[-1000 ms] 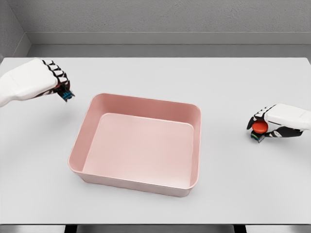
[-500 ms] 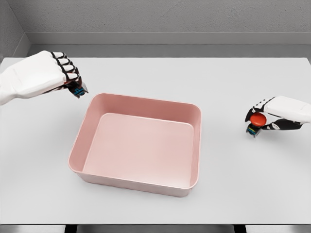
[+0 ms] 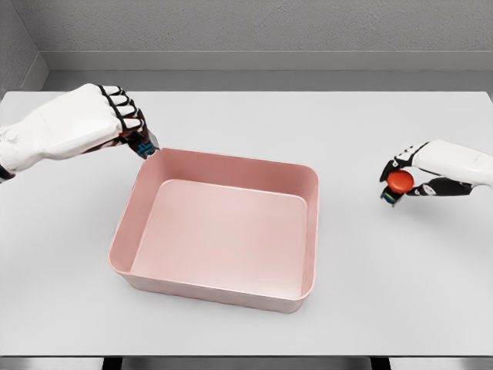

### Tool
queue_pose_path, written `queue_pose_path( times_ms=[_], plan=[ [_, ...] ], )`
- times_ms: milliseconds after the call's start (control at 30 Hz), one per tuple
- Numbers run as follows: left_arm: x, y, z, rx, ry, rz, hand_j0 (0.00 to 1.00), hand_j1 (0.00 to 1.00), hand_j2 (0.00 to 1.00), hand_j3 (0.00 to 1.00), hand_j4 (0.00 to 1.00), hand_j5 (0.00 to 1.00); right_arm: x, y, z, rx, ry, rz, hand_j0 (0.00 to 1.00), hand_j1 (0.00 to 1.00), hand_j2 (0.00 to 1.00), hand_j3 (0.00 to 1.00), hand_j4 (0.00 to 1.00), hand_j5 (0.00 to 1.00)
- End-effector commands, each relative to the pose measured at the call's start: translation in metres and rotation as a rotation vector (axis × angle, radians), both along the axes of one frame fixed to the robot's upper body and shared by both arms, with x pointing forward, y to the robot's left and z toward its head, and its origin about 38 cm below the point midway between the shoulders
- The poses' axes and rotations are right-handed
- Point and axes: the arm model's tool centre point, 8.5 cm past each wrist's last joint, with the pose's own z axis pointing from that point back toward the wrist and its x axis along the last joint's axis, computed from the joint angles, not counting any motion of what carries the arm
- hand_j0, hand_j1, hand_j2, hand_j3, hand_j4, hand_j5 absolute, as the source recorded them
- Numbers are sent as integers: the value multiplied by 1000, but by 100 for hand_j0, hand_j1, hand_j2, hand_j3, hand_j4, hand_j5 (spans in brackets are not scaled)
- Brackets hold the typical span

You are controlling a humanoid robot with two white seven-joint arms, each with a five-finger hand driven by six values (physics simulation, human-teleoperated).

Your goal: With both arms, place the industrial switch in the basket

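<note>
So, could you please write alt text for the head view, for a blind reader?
Two white robot hands each hold a small switch near an empty pink basket on a white table: the left hand at its far-left corner, the right hand, gripping a red-buttoned switch, off to its right.

The basket is looking like smooth matt pink plastic. The table is showing a plain, matt pale grey top. Each robot hand, left and right, is showing smooth white shells with black joints. The switch's red button is looking slightly glossy.
</note>
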Motion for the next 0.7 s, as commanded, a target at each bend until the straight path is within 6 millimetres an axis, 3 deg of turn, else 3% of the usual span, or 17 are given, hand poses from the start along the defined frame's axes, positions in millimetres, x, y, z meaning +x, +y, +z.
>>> queue_pose_path(
  times_ms=[0,367,400,467,667],
  plan=[
    [-1,-10,-8,-22,23,-24,40,40,40,40,40,40,1,3,4,28,-15,-3,53,53,53,53,53,53],
    [-14,-61,-63,-20,170,-142,43,43,43,43,43,43,4,20,15,67,-62,34,51,51,51,51,51,51],
    [-14,-61,-63,-24,169,-142,50,50,50,50,50,50,4,22,17,69,-67,41,51,51,51,51,51,51],
    [-14,-61,-61,-28,161,-143,100,100,100,100,100,100,5,27,18,79,-72,51,51,51,51,51,51,51],
    [-11,-59,-54,-30,142,-140,100,100,100,100,100,100,5,34,22,91,-85,68,51,51,51,51,51,51]
  ],
)
